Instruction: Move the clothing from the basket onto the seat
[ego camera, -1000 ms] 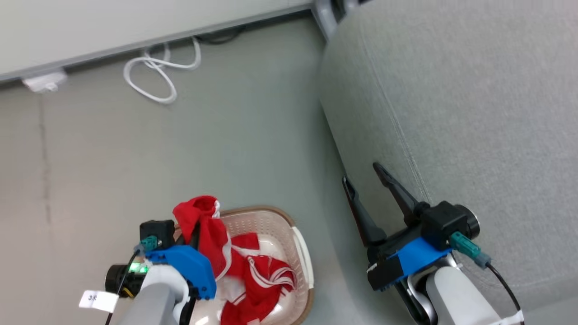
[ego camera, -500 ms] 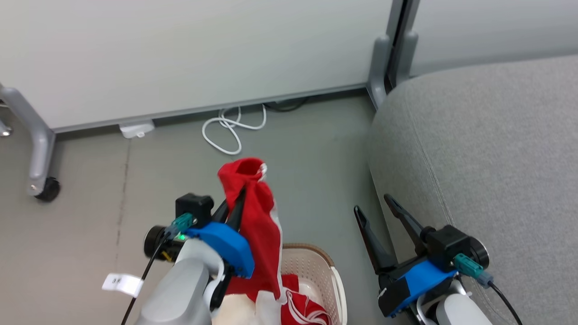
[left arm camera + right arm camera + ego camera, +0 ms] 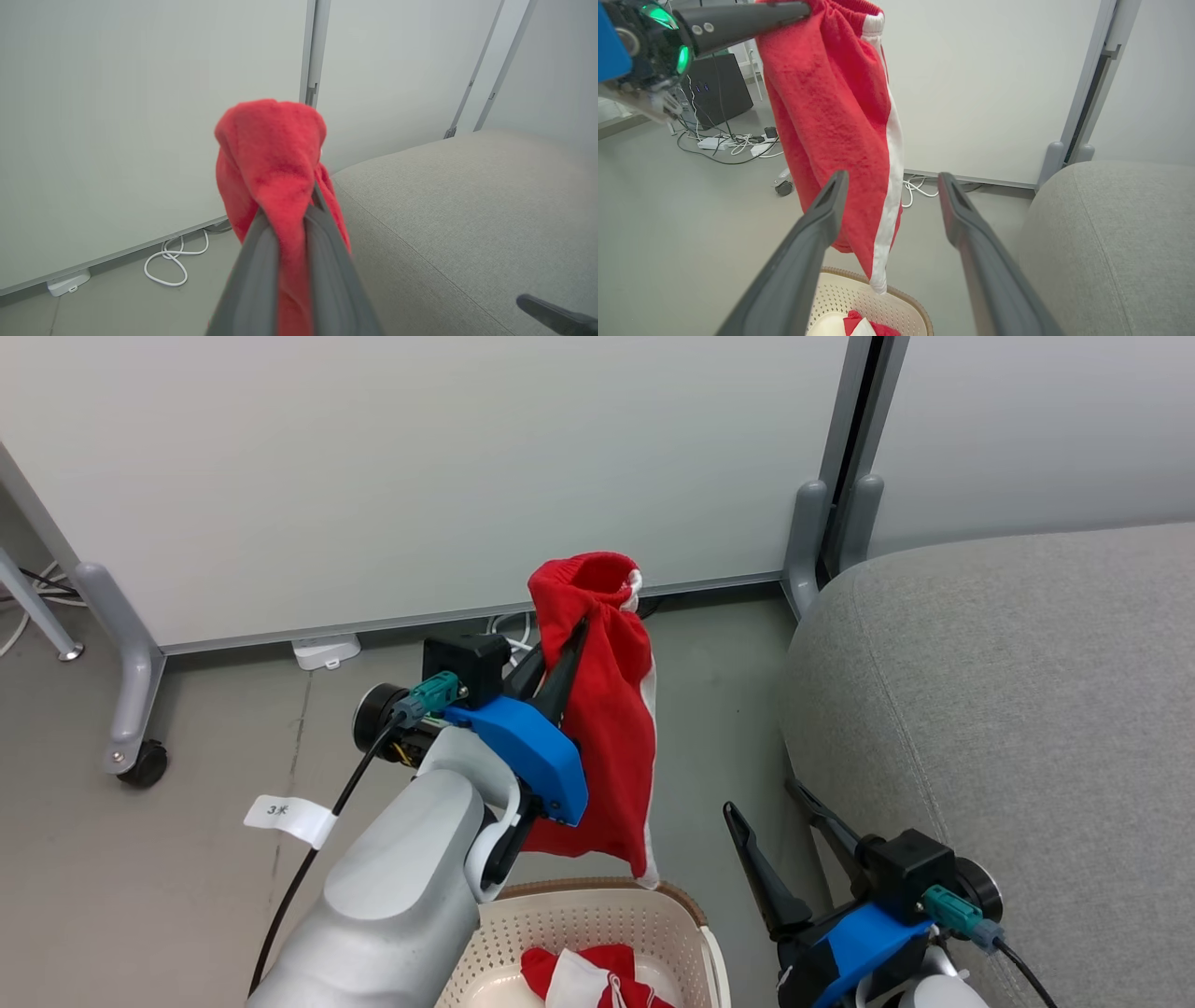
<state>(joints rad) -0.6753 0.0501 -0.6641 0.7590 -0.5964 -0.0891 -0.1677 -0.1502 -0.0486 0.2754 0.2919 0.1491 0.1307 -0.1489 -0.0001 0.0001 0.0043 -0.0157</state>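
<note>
My left gripper [image 3: 577,627] is shut on the top of a plain red garment with white trim [image 3: 607,709], which hangs from it above the cream basket [image 3: 597,889]. The garment's lower hem dangles just over the basket's brown rim. In the left wrist view the red cloth [image 3: 271,149] bunches between and over the fingers [image 3: 322,261]. A second piece of red and white clothing [image 3: 588,975] lies inside the basket. My right gripper [image 3: 758,798] stands open and empty beside the grey seat [image 3: 1008,709], right of the basket. In the right wrist view the hanging garment [image 3: 831,116] is in front of the open gripper [image 3: 893,176].
White partition panels stand behind, with a grey post [image 3: 808,541] at the seat's corner and a castor leg [image 3: 140,761] at the left. A white cable [image 3: 173,261] and a power strip [image 3: 325,651] lie on the floor by the wall. More cables [image 3: 728,142] lie farther left.
My left gripper has risen with the red garment, lifting it out of the basket until it hangs clear. The head camera has tilted up. The right gripper stays open.
</note>
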